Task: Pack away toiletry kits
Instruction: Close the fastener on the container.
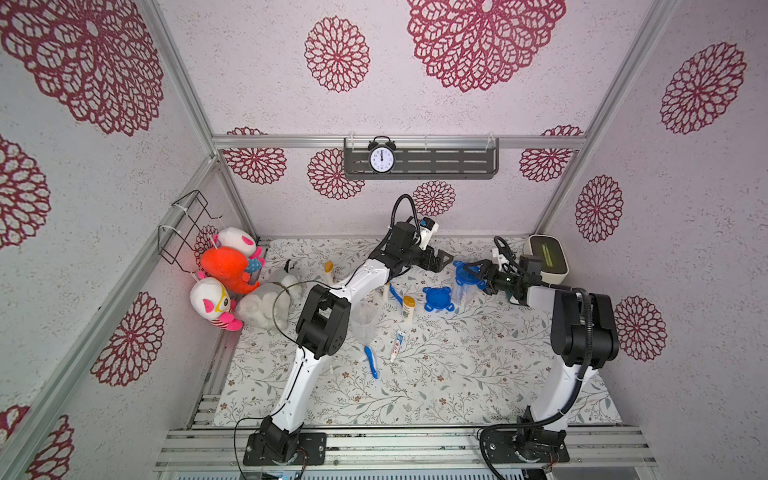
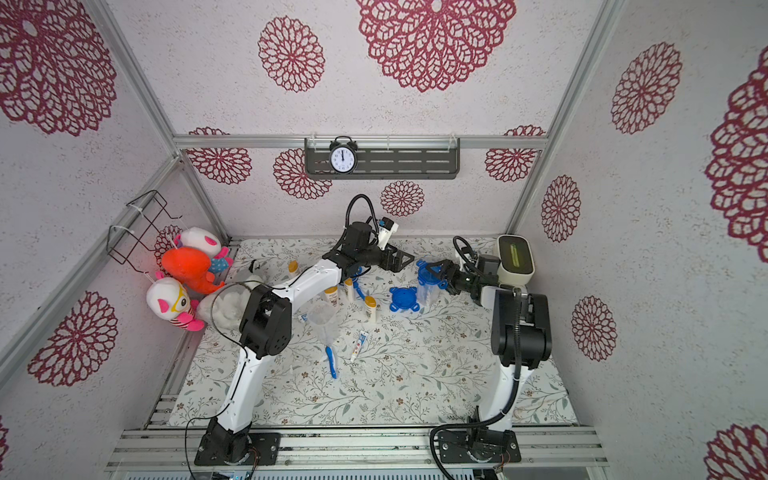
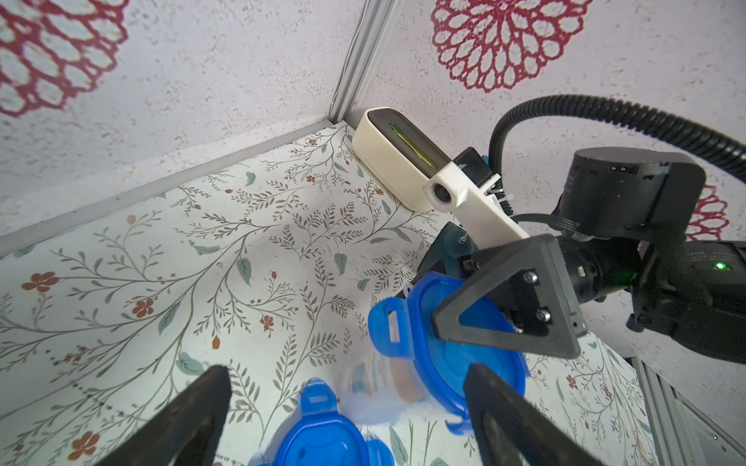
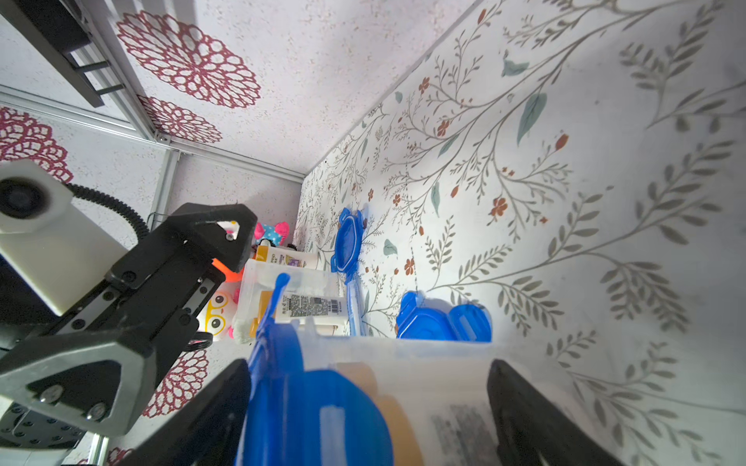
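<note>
Now left gripper (image 3: 348, 369) hangs wide and empty at 12 o'clock; right gripper (image 4: 368, 363) straddles the lidded jar (image 1: 462, 276) at 1 o'clock on the mat (image 1: 457, 374), gripping or not I cannot tell

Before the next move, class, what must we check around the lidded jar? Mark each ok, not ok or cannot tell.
1. Left gripper open, empty: ok.
2. Right gripper jaws either side of lidded jar: ok.
3. Its hold on the jar: cannot tell.
4. Lid tabs latched: not ok, one tab sticks out.
5. Everything packed: not ok; toothbrush, toothpaste tube, loose blue lid lie on the mat.
</note>
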